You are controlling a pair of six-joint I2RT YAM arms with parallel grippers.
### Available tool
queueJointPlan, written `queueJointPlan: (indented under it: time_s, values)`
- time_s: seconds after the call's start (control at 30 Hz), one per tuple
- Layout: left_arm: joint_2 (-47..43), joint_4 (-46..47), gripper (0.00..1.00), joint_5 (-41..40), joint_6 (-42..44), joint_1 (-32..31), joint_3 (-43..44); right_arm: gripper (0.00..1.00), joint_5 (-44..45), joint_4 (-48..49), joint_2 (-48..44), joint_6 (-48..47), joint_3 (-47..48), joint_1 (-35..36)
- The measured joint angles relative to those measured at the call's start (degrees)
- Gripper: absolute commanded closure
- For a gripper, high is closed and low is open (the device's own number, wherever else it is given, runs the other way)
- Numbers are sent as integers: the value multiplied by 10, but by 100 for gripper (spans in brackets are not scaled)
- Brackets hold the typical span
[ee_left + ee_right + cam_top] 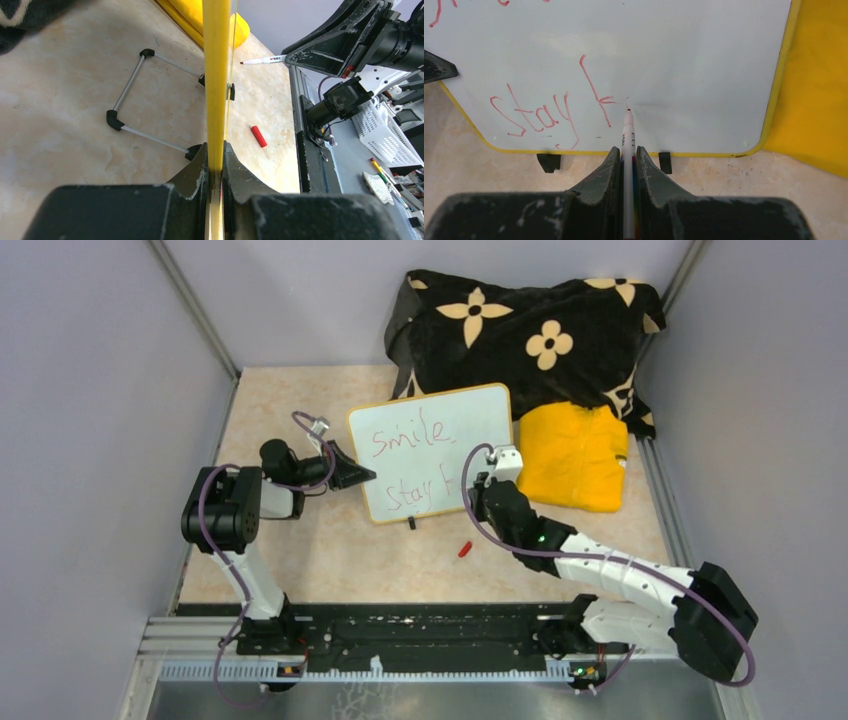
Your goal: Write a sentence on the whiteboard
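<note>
The whiteboard [455, 415] stands upright mid-table on two black feet, its yellow frame seen edge-on in the left wrist view [216, 75]. The sentence [410, 432] in red reads "Smile" above "Stay f" [539, 117]. My left gripper [362, 476] is shut on the whiteboard's left edge, its fingertips [215, 150] clamping the frame. In front of the board's lower middle, my right gripper [480, 485] is shut on a slim white marker [627, 132]. The marker's tip meets the board just right of the "f". The pen also shows from the side in the left wrist view [262, 60].
A red marker cap [464, 549] lies on the table in front of the board. A folded yellow cloth [575, 455] lies against the board's right side, with a black flowered blanket [530, 330] behind. The board's wire stand [130, 90] sticks out behind it.
</note>
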Motion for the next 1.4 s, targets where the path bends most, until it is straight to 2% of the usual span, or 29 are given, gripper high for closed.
queueJointPlan:
  time_s: [1.03,1.4]
  values:
    - [-1,-5,100,1,3,0,1,100,-3,7,25,-4,19,-31]
    - [-1,-8,100,1,3,0,2,100,-12,7,20,11,-6,-31]
